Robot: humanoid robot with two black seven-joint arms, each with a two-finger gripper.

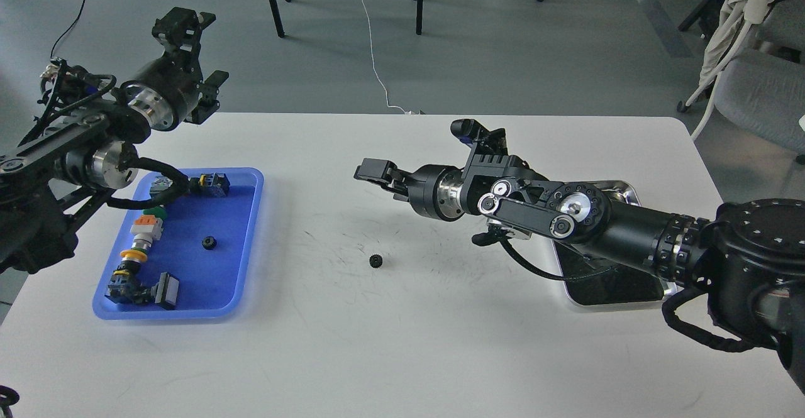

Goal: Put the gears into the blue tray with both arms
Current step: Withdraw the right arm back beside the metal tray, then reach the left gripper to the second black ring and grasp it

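One small black gear (376,259) lies on the white table (440,342), about midway between the two trays. A second gear (208,242) rests inside the blue tray (242,217) at the left. My right gripper (372,173) hovers above the table and behind the loose gear, pointing left, fingers slightly apart and holding nothing. My left gripper (199,53) is raised beyond the table's far left corner, behind the blue tray, with its fingers wide open and empty.
Several colourful push-button switches (143,236) lie along the blue tray's left side. A shiny silver tray (619,187) sits at the right, mostly covered by my right arm. Chair legs and cables are on the floor beyond the table.
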